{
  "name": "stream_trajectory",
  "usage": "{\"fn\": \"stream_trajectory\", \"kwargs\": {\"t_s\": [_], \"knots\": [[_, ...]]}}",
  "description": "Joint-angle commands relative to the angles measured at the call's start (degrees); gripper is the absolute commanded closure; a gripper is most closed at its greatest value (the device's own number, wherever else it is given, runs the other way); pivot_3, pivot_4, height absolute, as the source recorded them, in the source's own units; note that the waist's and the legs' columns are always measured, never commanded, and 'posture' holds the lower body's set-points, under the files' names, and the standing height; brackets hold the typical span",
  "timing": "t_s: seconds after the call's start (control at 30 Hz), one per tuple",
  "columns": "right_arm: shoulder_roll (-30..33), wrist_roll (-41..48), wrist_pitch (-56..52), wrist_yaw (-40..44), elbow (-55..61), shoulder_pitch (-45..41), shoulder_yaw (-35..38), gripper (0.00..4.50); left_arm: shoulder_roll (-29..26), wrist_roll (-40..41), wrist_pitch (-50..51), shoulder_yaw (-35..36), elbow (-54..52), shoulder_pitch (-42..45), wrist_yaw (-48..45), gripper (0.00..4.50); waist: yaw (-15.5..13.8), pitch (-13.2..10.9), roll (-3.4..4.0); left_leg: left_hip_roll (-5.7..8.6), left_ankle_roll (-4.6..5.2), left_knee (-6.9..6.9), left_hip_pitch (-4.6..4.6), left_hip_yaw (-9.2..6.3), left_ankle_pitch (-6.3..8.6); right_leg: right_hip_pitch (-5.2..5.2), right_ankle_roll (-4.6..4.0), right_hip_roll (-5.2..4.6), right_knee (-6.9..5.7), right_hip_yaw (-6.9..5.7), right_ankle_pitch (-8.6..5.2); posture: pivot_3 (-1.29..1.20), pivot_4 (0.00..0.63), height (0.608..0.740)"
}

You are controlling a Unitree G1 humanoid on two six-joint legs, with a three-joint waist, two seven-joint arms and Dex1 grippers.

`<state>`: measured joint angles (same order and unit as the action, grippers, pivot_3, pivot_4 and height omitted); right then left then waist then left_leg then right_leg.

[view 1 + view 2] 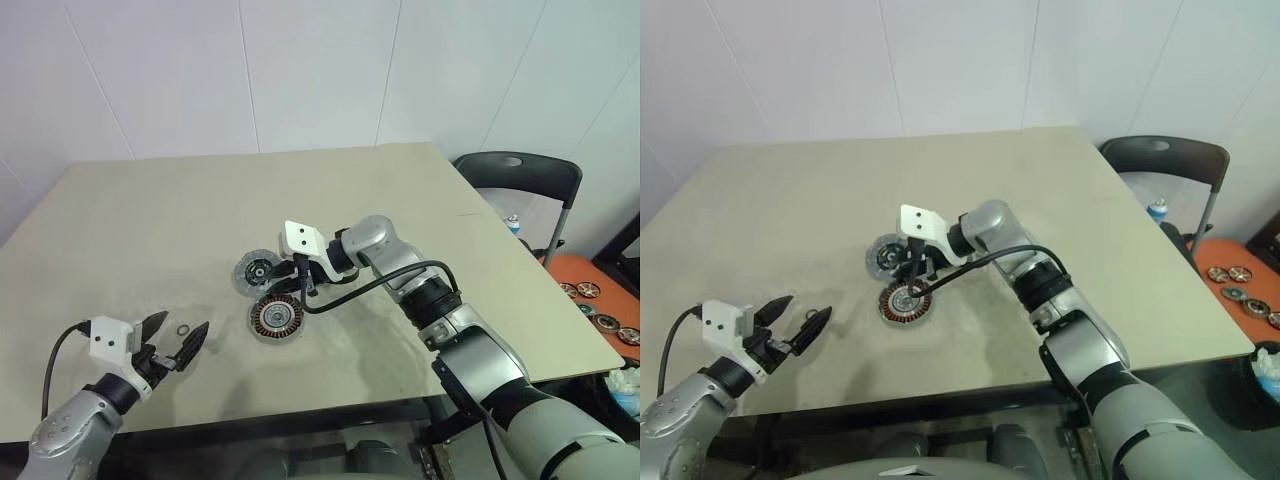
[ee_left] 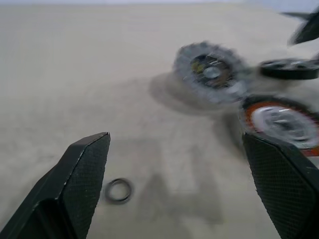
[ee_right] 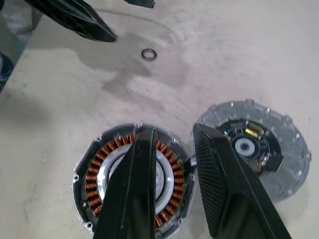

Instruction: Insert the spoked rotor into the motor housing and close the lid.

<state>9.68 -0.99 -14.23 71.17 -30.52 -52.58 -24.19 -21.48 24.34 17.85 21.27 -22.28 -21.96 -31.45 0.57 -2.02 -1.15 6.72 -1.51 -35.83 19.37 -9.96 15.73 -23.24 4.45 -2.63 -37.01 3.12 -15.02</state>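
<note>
Left gripper [image 1: 182,325] jaws wide open, empty; right gripper [image 3: 173,130] jaws slightly parted over motor housing [image 3: 94,174], can't tell if holding anything.

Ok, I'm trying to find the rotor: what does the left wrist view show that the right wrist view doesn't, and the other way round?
Left wrist view: what looks like the spoked rotor, a dark shiny-rimmed ring lying level just above the motor housing; whether it is gripped I cannot tell. Right wrist view: most of the housing's ring of copper windings, and the table at its edge. Both: the housing, the lid, the small o-ring, and the left gripper with its jaws wide open.
</note>
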Motion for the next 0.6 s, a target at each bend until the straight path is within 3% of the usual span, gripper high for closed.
{"fn": "stream_trajectory", "kwargs": {"t_s": [0.03,0.23,0.6], "knots": [[0.2,0.5,-0.1,-1.3,1.6,-0.4,1.2,3.26,0.9,-3.5,-5.8,-0.1,4.8,2.8,2.5,0.00,0.0,0.0,-0.02,-0.01,0.00,0.00,0.00,0.00,0.00,0.00,0.00,0.00,0.00,0.00,0.00,0.00,0.000,0.740],[1.3,0.3,-0.3,-2.1,2.0,0.4,1.1,3.26,2.2,-7.4,-12.2,-1.1,13.8,5.1,4.3,0.00,0.0,0.1,-0.08,-0.01,0.11,-0.05,0.01,0.08,0.07,-0.01,0.01,-0.03,0.04,0.00,0.01,0.00,0.000,0.740],[2.0,0.0,-0.6,-3.6,2.3,1.1,0.9,3.26,3.1,-11.0,-15.1,-5.1,23.6,10.1,6.4,0.00,-0.2,0.1,-0.09,-0.01,0.12,-0.17,0.01,0.08,0.10,0.02,0.02,-0.02,-0.01,-0.01,0.02,0.00,0.000,0.740]]}}
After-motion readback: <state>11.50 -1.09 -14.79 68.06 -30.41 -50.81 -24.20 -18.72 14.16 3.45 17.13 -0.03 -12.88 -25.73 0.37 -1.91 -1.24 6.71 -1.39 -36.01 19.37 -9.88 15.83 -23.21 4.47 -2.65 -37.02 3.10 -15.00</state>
